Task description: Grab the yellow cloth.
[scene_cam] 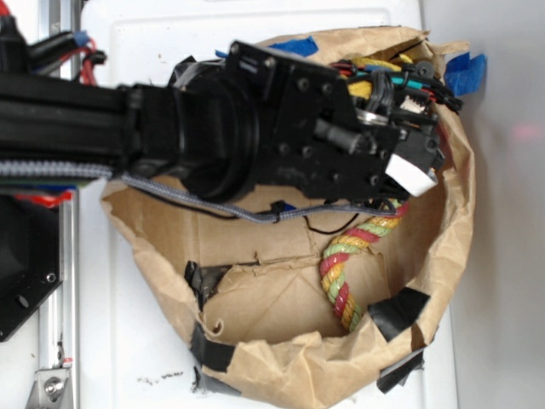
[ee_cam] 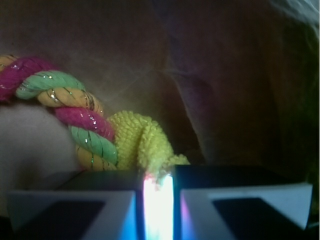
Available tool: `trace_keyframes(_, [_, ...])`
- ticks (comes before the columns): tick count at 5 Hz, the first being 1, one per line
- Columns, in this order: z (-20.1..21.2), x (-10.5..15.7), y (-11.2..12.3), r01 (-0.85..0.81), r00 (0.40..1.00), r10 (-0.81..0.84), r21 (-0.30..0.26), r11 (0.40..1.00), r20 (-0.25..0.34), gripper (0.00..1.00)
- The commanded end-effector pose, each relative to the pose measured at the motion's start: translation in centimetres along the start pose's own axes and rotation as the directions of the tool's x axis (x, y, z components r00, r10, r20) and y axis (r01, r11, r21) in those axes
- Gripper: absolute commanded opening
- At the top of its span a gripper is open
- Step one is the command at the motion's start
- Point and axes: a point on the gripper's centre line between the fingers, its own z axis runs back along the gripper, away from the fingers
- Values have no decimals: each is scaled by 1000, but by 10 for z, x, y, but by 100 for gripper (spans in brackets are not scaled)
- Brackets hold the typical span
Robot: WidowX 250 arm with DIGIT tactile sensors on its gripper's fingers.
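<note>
Wrist: rope (ee_cam: 75,115) touching pinched yellow cloth (ee_cam: 142,142)

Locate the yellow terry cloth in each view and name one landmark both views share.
Exterior: the small mustard-yellow terry cloth peeks out at upper right, mostly hidden under the black arm, inside the brown paper bag.
Wrist: lower centre, bunched between the gripper fingers.
Shared landmark: the red, yellow and green twisted rope.

The arm (scene_cam: 255,136) hides most of the yellow cloth (ee_cam: 140,142) in the exterior view. The rope (ee_cam: 65,110) is cut off at nine o'clock in the wrist view, where a pale blur fills the lower left
</note>
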Motion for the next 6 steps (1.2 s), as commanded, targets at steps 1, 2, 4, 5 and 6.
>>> trace_keyframes(1, [27, 2, 9, -28, 999, 27, 31, 999, 35, 0])
trace_keyframes(2, [49, -9, 6, -68, 997, 69, -29, 997, 27, 0])
trace_keyframes(4, [97, -18, -5, -141, 990, 138, -142, 980, -31, 0])
trace_keyframes(5, [113, -16, -10, -197, 980, 187, -183, 963, -73, 0])
trace_keyframes(6, [129, -11, -13, -305, 951, 289, -195, 932, -109, 0])
